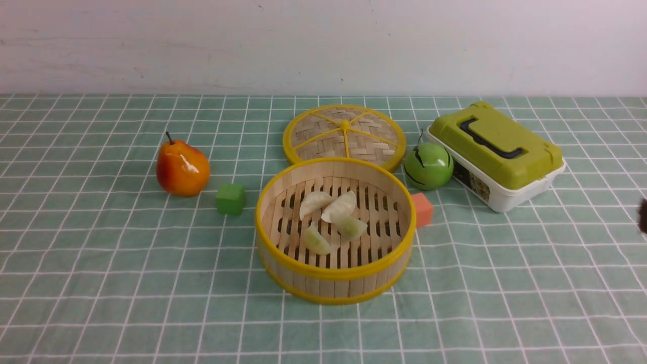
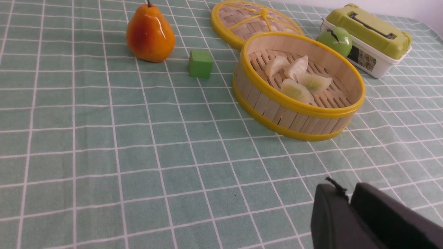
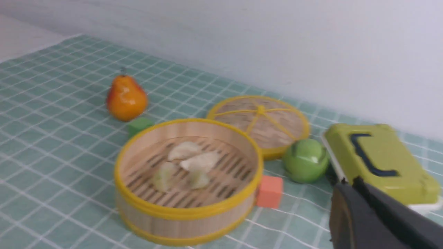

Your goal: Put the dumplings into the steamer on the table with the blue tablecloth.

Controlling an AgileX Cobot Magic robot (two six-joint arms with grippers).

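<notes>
Holding nothing between them, the right fingers (image 3: 351, 185) are clenched in our right wrist view, their tips together. The left fingers (image 2: 346, 195) show at the edge of our left wrist view with their tips close together and nothing visible between them; we cannot tell whether they are fully closed. Neither pair touches any of the objects we see on the worktop (image 1: 167, 303), which is covered by a teal tablecloth (image 1: 505, 303) with a white grid.

All four dumplings (image 1: 338, 207), two cream-white and two pale green, lie inside the bamboo steamer (image 1: 336, 273), grouped on its slatted floor. Behind the steamer we see the woven, yellow-rimmed lid (image 1: 323, 144), lying flat. A green cube (image 1: 231, 198) sits near the steamer's left side, with an orange-red toy pear (image 1: 183, 168) farther left. On the right, a salmon-pink block (image 1: 422, 210) is just beside the steamer, near a round green fruit (image 1: 428, 166) with dark stripes. Beyond that fruit we see a white box with an olive-green lid and black handle (image 1: 498, 151), set at an angle.
</notes>
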